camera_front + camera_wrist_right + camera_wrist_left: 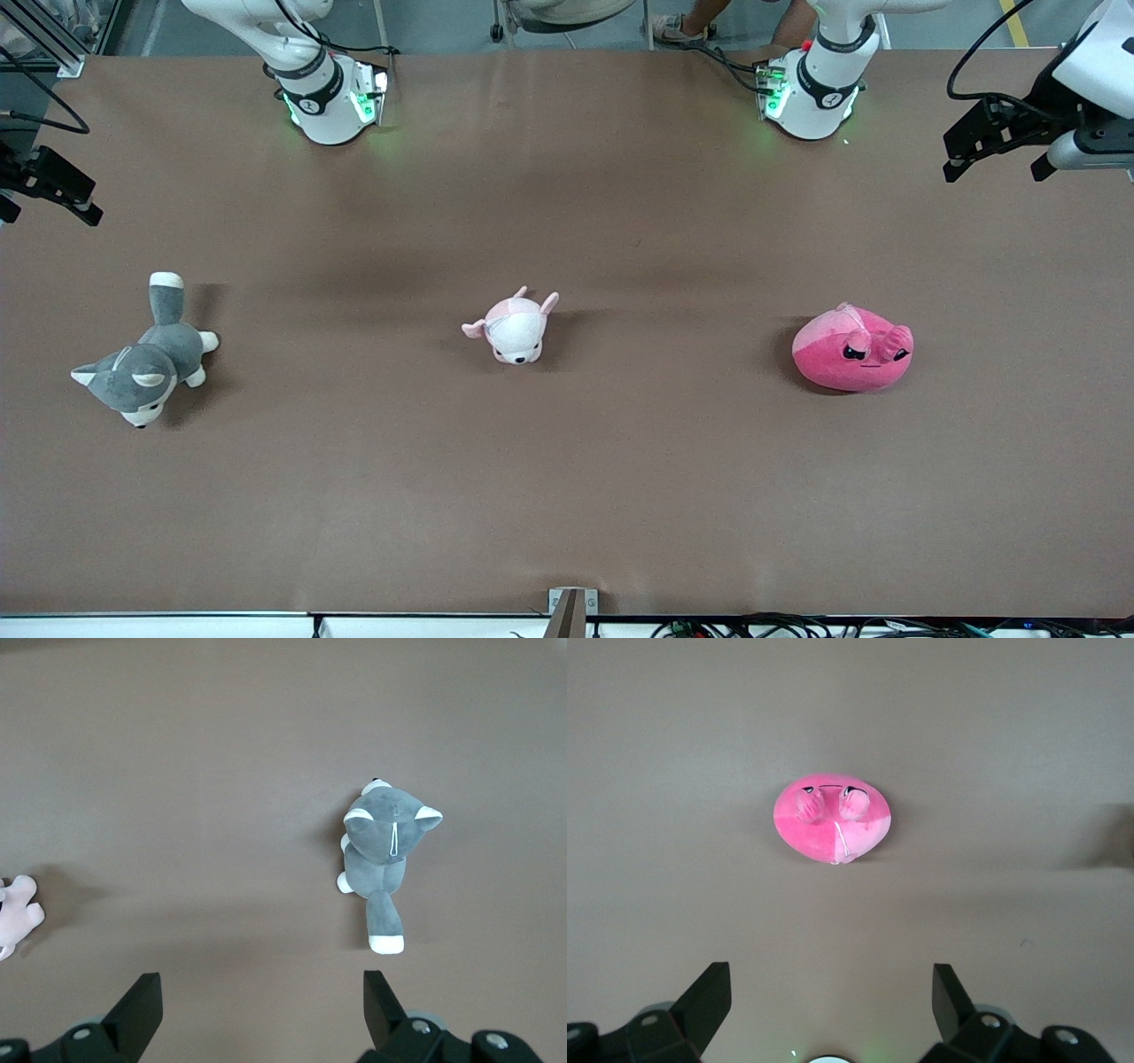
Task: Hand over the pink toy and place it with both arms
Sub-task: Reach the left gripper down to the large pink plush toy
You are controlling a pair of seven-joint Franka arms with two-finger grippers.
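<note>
The pink toy (837,359), a round hot-pink plush with a lighter patch and angry black eyes, lies on the brown table (620,221) toward the left arm's end. It also shows in the left wrist view (831,819). My left gripper (995,167) hangs open and empty high over the table's edge at that end, apart from the toy; its jaws stand wide in the left wrist view (830,992). My right gripper (51,202) hangs open and empty over the table's edge at the right arm's end; its jaws stand wide in the right wrist view (261,997).
A small pale pink-and-white animal plush (514,330) lies at the table's middle; its edge shows in the right wrist view (13,917). A grey-and-white plush (146,363) lies toward the right arm's end, also in the right wrist view (385,850).
</note>
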